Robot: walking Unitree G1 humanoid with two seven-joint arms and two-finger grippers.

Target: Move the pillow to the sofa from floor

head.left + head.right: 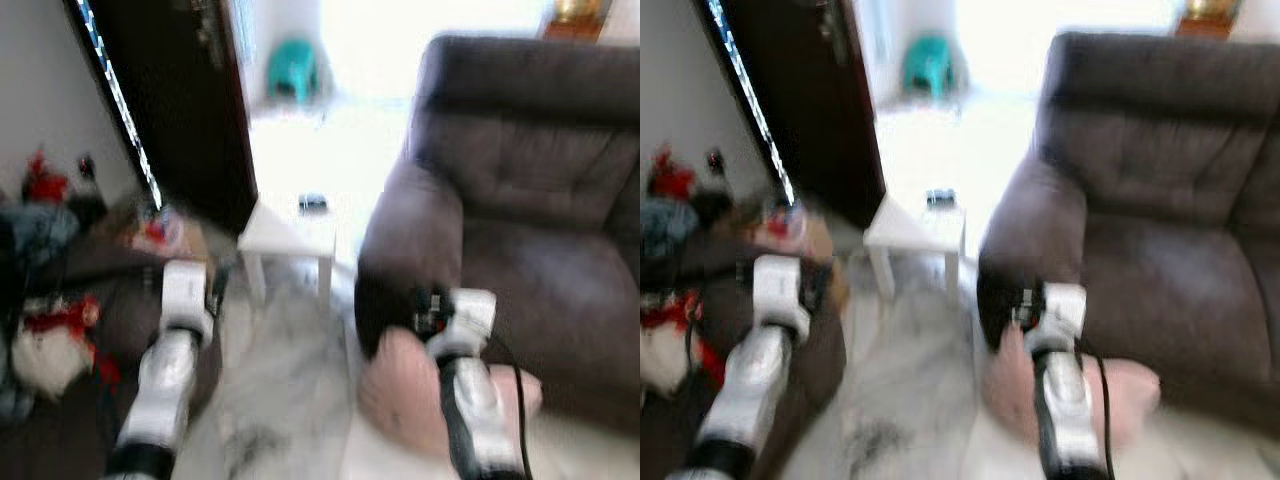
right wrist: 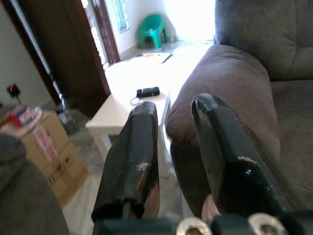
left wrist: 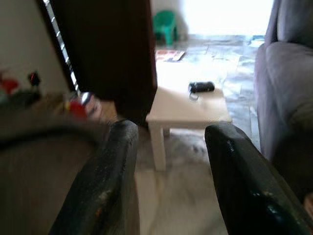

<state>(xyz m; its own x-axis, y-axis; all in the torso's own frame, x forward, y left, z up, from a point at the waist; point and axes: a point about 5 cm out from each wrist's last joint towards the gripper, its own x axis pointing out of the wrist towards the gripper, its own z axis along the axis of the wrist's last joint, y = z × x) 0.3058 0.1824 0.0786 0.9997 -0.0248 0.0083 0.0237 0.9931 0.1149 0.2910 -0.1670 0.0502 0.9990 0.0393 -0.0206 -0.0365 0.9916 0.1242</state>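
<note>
A pink pillow [image 1: 398, 392] lies on the marble floor against the front of the dark brown sofa [image 1: 545, 200], partly hidden under my right arm. My right gripper [image 2: 174, 105] hangs just above the pillow beside the sofa's armrest [image 2: 230, 73], open, with nothing between its fingers. A sliver of pink pillow [image 2: 210, 208] shows below the fingers. My left gripper [image 3: 171, 131] is held out to the left over a dark seat, open and empty, well away from the pillow. The head views are blurred.
A small white table [image 1: 290, 236] with a black object [image 1: 313, 202] on it stands between the arms, ahead of them. A dark door [image 1: 190, 100] stands at the left, with a cardboard box [image 2: 49, 147] and clutter below it. A green chair [image 1: 293, 68] sits far back.
</note>
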